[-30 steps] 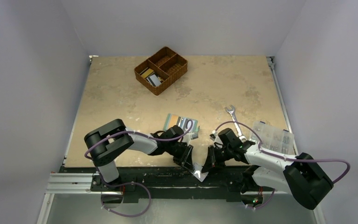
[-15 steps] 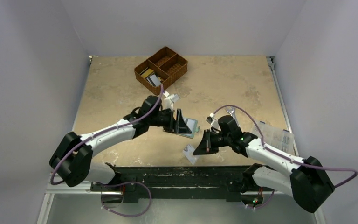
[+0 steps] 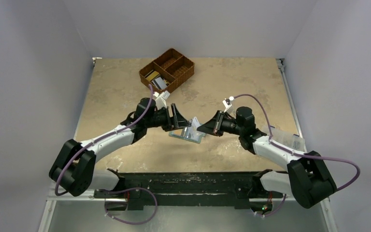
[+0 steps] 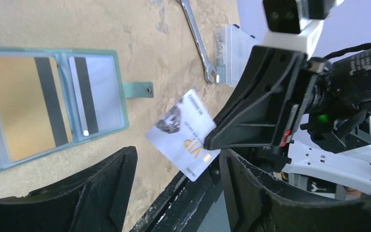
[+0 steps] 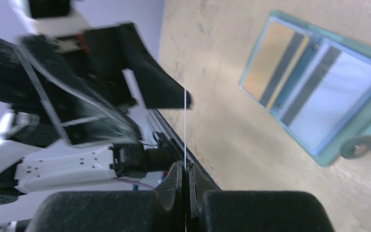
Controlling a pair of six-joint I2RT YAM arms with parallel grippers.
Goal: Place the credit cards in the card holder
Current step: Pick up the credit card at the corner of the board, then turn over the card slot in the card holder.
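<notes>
The teal card holder (image 3: 187, 135) lies open on the table, showing a gold card (image 4: 24, 108) and a grey card (image 4: 96, 96) in its sleeves. My right gripper (image 3: 204, 128) is shut on a white credit card (image 4: 183, 133) marked VIP and holds it in the air over the right part of the holder. In the right wrist view that card (image 5: 185, 125) shows edge-on between the closed fingers (image 5: 176, 176). My left gripper (image 4: 178, 188) is open and holds nothing. It hovers close to the card, facing the right gripper (image 4: 251, 121). More credit cards (image 3: 155, 79) lie in the basket.
A brown wicker basket (image 3: 174, 60) with three compartments stands at the back of the table. A silver wrench (image 4: 198, 43) and a clear plastic box (image 3: 287, 140) lie to the right, near the right arm. The table's black front rail (image 3: 183, 179) runs below both arms.
Both arms moved from the front edge to the table's middle. The left gripper opened and let go of the white card; the right gripper shut on it and carried it over the holder.
</notes>
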